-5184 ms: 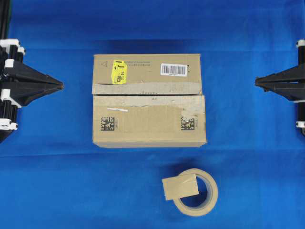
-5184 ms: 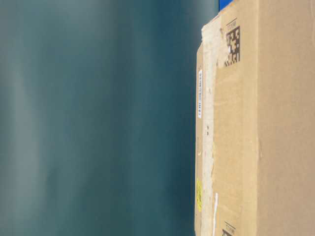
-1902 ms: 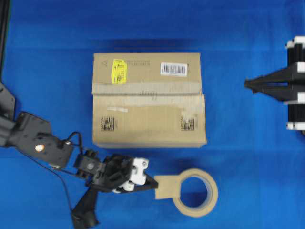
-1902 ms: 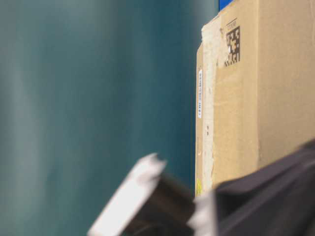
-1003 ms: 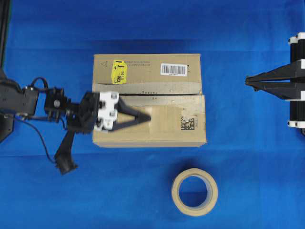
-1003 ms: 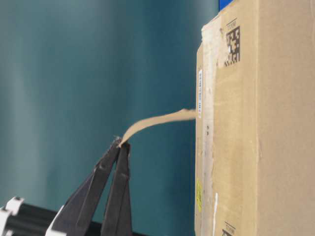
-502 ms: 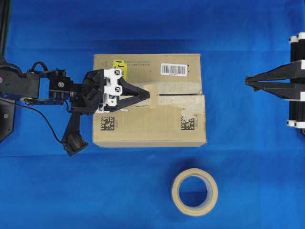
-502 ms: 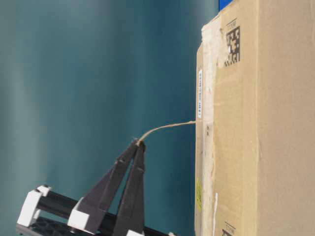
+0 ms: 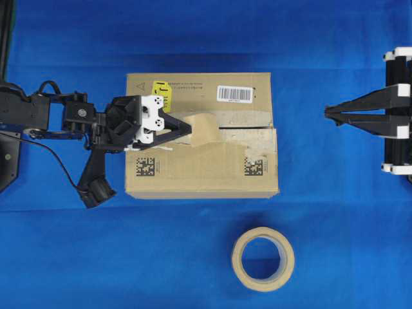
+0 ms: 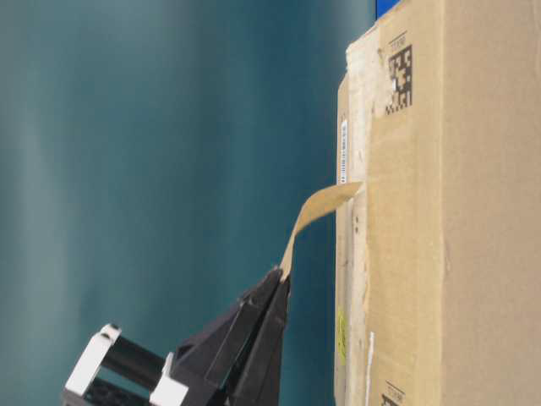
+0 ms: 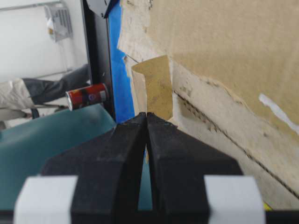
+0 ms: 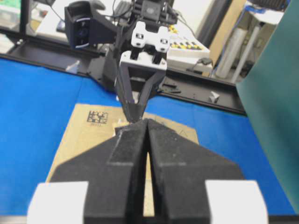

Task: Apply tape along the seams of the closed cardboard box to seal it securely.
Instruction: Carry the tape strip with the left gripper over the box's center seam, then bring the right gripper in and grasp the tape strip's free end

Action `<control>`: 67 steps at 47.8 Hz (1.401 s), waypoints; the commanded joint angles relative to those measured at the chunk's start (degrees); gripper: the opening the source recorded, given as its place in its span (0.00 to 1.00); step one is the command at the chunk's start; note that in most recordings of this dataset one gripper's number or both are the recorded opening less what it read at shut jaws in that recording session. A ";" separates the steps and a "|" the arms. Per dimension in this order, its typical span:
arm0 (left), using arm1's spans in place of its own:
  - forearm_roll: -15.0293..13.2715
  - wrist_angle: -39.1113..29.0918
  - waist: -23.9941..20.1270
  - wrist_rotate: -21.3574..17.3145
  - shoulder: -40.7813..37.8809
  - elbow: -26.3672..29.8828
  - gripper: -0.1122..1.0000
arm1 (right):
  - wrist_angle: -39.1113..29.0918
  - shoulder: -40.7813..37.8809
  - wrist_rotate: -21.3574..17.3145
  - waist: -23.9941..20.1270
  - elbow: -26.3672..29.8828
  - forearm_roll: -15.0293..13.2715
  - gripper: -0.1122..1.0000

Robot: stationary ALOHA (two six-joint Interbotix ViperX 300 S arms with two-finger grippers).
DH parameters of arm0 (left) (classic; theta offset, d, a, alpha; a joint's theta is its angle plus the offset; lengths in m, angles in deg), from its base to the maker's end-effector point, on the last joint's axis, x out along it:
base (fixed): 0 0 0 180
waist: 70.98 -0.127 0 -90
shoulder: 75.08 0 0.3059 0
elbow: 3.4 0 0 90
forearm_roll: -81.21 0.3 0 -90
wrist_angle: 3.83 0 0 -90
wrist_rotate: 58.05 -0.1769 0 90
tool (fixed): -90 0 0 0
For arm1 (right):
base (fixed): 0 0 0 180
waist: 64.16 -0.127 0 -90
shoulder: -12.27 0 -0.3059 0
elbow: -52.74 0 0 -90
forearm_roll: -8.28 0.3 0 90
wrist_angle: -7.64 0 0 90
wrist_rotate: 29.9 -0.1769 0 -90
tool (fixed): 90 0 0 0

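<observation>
- Nearest the lower edge of the overhead frame, the round beige tape roll with a hollow centre [image 9: 263,259] lies on the blue cloth-covered worktop [image 9: 335,244], well apart from the work; it needs no attention for this step.
- At centre, the brown rectangular cardboard box [image 9: 193,177] with its yellow sticker [image 9: 162,96] sits square, its dark straight seam [image 9: 248,128] running left to right between the top flaps.
- The left hand [image 9: 188,129], black with white blocks, is clenched on one end of the short glossy tan piece of tape [image 9: 209,132]; the free end touches the box top by the seam while the held end arches above it.
- To do this well, I judge the left hand should lower along the seam line, keeping the piece centred over the gap, and let go only once it lies flat.
- At the right edge, the right hand [image 9: 328,112] is clenched on nothing and hangs clear of the box; it could press the tape down.
</observation>
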 commanded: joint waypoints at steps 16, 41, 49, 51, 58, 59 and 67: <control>0.09 -7.73 -0.44 -2.55 1.58 0.88 0.10 | 3.60 -2.99 0.09 0.00 1.49 -0.09 0.11; 0.18 -12.39 -1.14 -2.72 -0.18 2.72 0.10 | 9.93 -16.17 -1.76 2.20 4.75 0.79 0.11; 0.18 -12.74 -1.14 -2.72 -0.35 2.99 0.10 | 11.07 -22.41 -1.93 2.81 7.56 1.41 0.11; 0.18 -12.74 -1.14 -2.72 -0.35 2.99 0.10 | 11.07 -23.91 -1.93 3.08 8.35 1.41 0.11; 0.18 -12.66 -1.14 -2.72 -0.26 2.99 0.10 | 11.07 -29.09 -2.46 4.13 12.04 2.02 0.11; 0.18 -12.66 -1.14 -2.64 -0.35 2.99 0.10 | 11.07 -29.71 -2.55 4.22 12.57 2.11 0.13; 0.18 -12.66 -1.14 -2.64 -0.35 2.99 0.10 | 10.63 -33.57 -2.46 4.48 15.91 1.93 0.53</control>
